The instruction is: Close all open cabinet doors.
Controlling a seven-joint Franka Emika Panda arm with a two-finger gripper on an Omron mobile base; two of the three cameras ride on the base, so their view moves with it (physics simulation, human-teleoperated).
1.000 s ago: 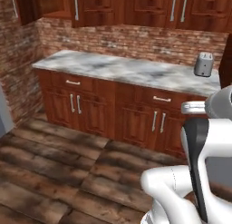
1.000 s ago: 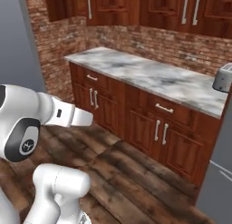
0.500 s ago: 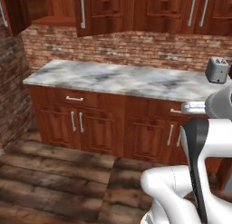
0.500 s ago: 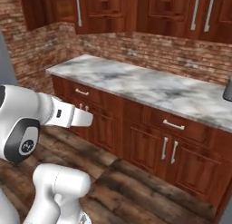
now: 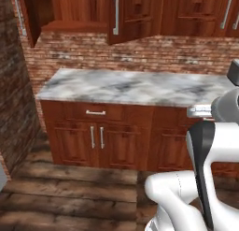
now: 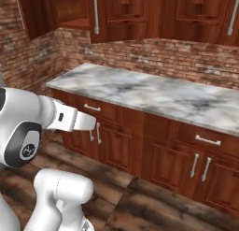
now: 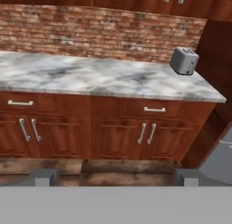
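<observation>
Gaping wide and gripping nothing, the gripper (image 7: 113, 175) is hanging out in front of the base cabinets (image 7: 108, 128), its tips framing floor and low doors with the marble counter (image 7: 90, 75) beyond. Nothing of the task is looking done — up on the wall two cabinet doors (image 5: 133, 15) are standing swung out around an open shelf (image 5: 77, 25), well above the claw. Both base views are showing those doors, while the hand view is offering instead a toaster (image 7: 184, 60) at the counter's far end.

arm: raised, bent at elbow | end effector (image 7: 113, 177): jaws wide apart, holding nothing
</observation>
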